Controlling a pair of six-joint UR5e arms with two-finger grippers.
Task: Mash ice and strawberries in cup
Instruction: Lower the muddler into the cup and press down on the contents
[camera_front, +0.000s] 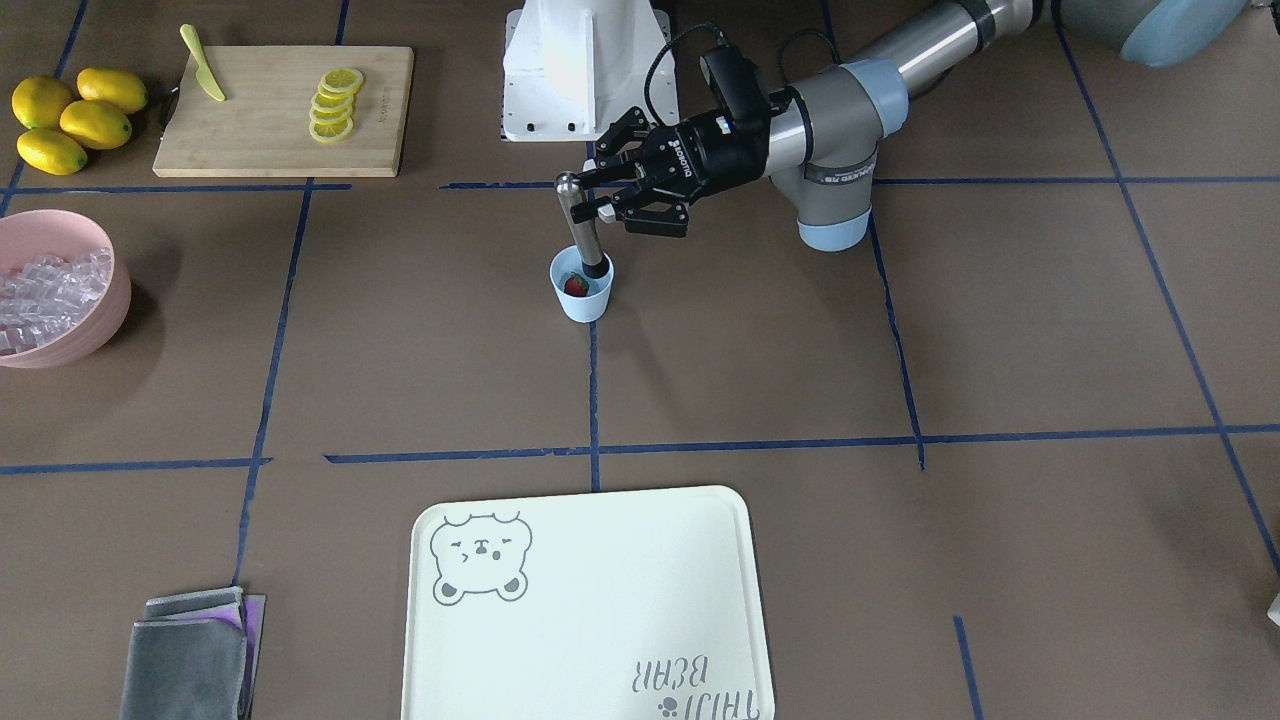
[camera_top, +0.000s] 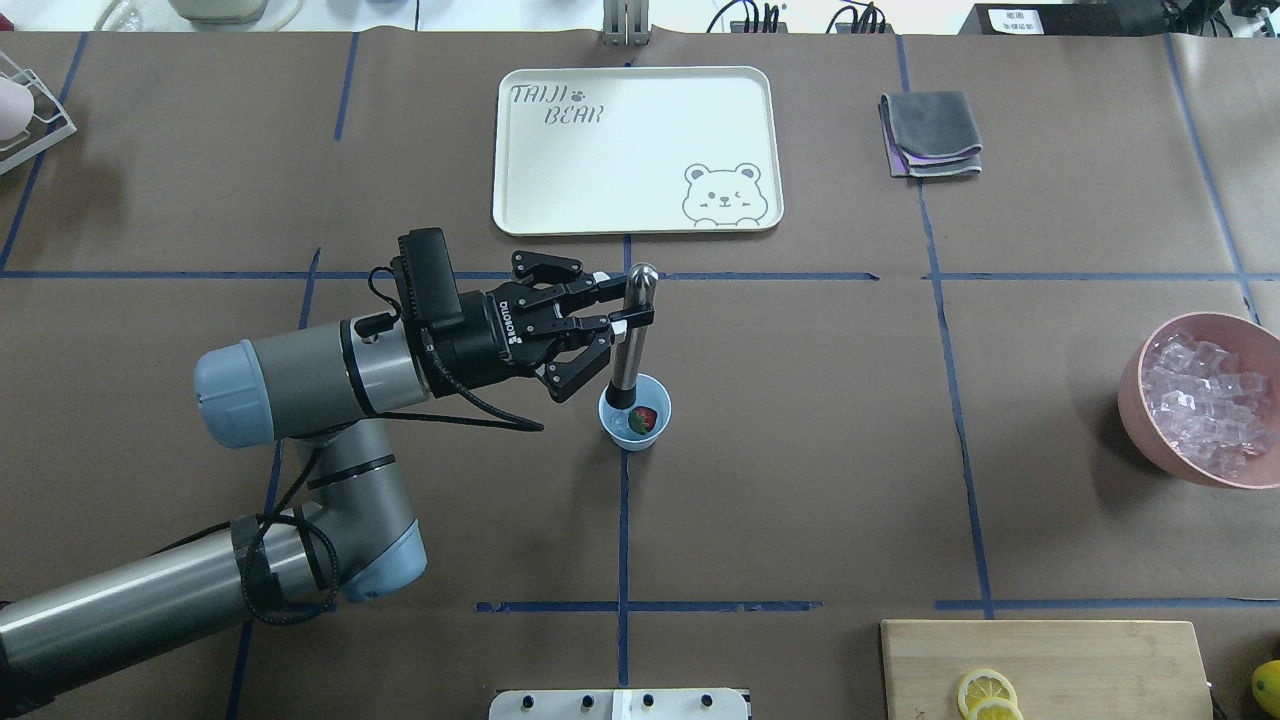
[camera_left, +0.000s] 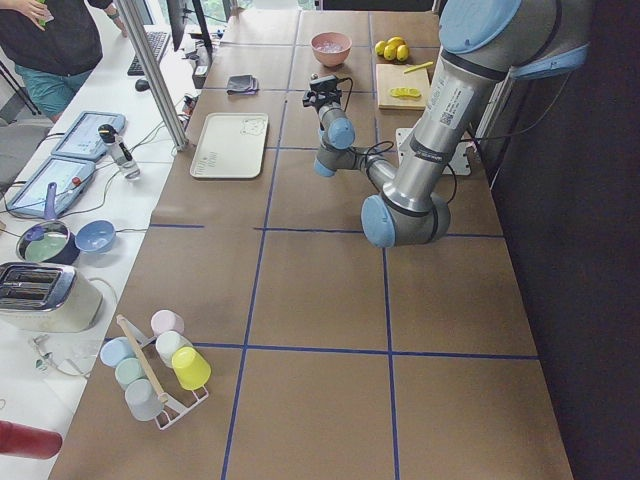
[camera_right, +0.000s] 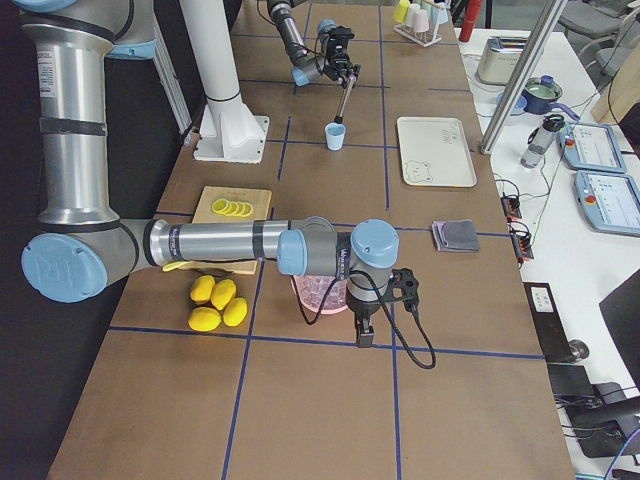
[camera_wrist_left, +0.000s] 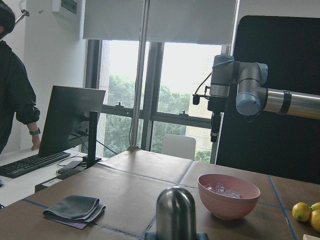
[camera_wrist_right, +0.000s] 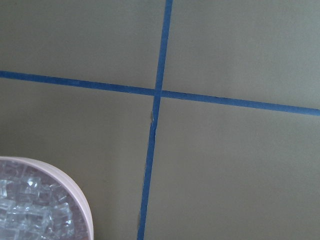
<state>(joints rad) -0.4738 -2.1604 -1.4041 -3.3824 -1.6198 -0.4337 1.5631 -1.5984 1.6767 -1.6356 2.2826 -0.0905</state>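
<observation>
The light blue cup (camera_front: 582, 298) (camera_top: 634, 428) stands near the table's middle with a red strawberry (camera_front: 576, 286) (camera_top: 646, 420) inside. My left gripper (camera_front: 585, 197) (camera_top: 630, 305) is shut on the upper end of a metal muddler (camera_front: 580, 228) (camera_top: 628, 345), which stands upright with its lower end in the cup beside the strawberry. I cannot see ice in the cup. Ice cubes (camera_front: 50, 295) (camera_top: 1205, 400) (camera_wrist_right: 30, 210) fill the pink bowl (camera_front: 112, 300) (camera_top: 1135, 400). My right gripper (camera_right: 361, 335) hangs pointing down beside that bowl; I cannot tell whether it is open.
A pale tray (camera_front: 600, 600) (camera_top: 640, 150) lies on the operators' side. A cutting board (camera_front: 270, 140) holds lemon slices and a yellow knife (camera_front: 203, 65). Whole lemons (camera_front: 70, 120) lie beside it. A folded grey cloth (camera_front: 190, 660) lies near the tray.
</observation>
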